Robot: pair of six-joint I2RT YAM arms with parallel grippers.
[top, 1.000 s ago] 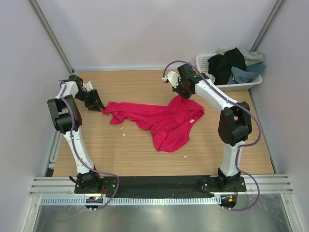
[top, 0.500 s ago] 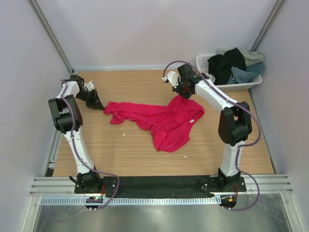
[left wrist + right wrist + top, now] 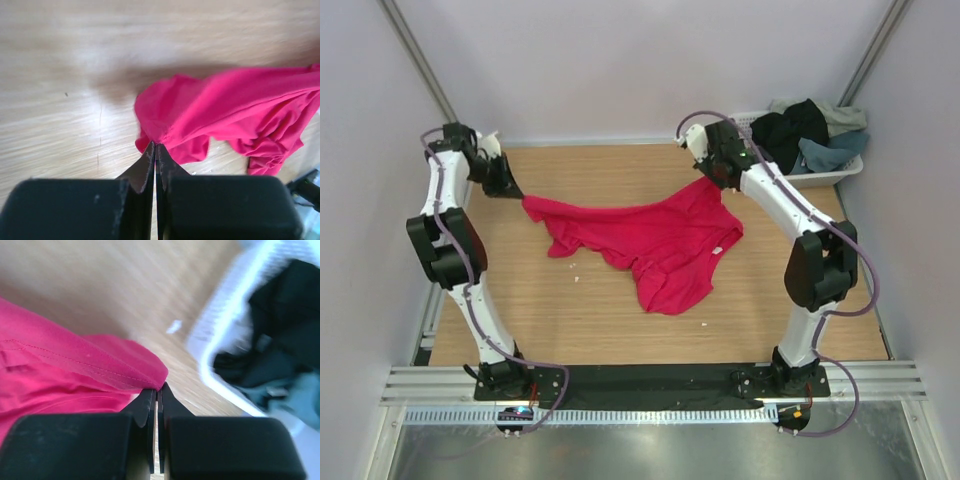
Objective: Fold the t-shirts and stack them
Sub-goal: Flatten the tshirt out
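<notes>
A crimson-pink t-shirt is stretched across the middle of the wooden table, part lifted at both far corners. My left gripper is shut on its left corner at the far left; the left wrist view shows the cloth pinched at the fingertips. At the far right, my right gripper is shut on the shirt's hem, held at the tips. Black, slate-blue and pale grey-green t-shirts are piled in the basket.
A white lattice basket stands at the far right corner, close to my right arm; its rim shows in the right wrist view. Grey walls enclose the table on three sides. Small white specks lie on the wood near the shirt.
My left gripper closed on the shirt's left corner and pulled it up and back to the left. The right gripper moved back and right with its corner. The cloth now spans wider between them.
</notes>
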